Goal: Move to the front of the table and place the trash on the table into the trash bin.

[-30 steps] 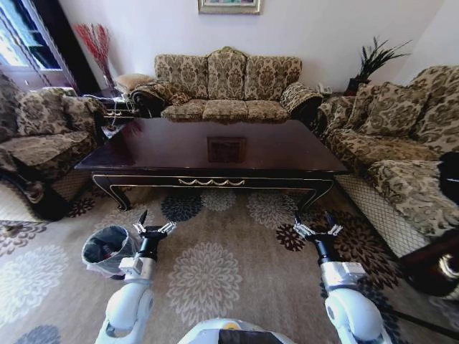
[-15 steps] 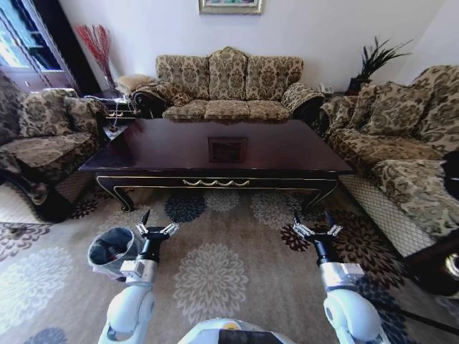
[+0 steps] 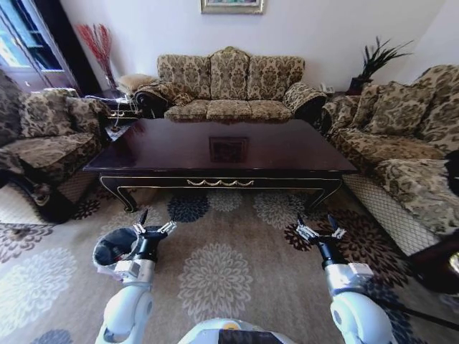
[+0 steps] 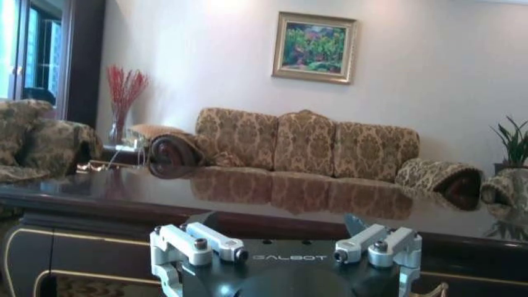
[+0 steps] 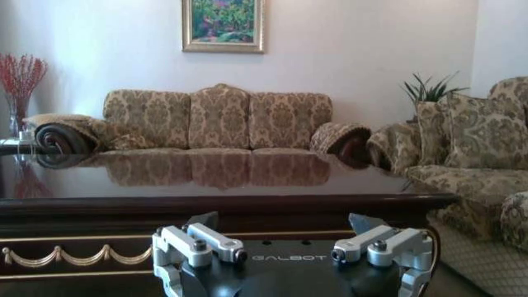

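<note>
The table [image 3: 287, 147] of glossy dark wood with gold trim stands straight ahead, across a stretch of carpet; its top [image 5: 247, 176] mirrors the sofa. No trash is in view on the table. On the carpet at my left sits the trash bin [image 3: 113, 247] with its grey bag folded over the rim. My left gripper [image 3: 155, 225] hangs open and empty just right of the bin, short of the table's front edge [image 4: 83, 207]. My right gripper [image 3: 319, 231] is held at the same height, open and empty. Both grippers [image 4: 281, 221] [image 5: 283, 221] point at the table.
A patterned sofa [image 3: 229, 89] stands behind the table, with armchairs at the left [image 3: 43, 136] and right [image 3: 409, 158]. A small side table [image 3: 118, 115] with a vase of red stems is at the back left. Patterned carpet [image 3: 222, 272] lies open between me and the table.
The whole head view has shifted a little, so the camera has moved; the table and bin now sit slightly more to the right. Both arms hold the same pose.
</note>
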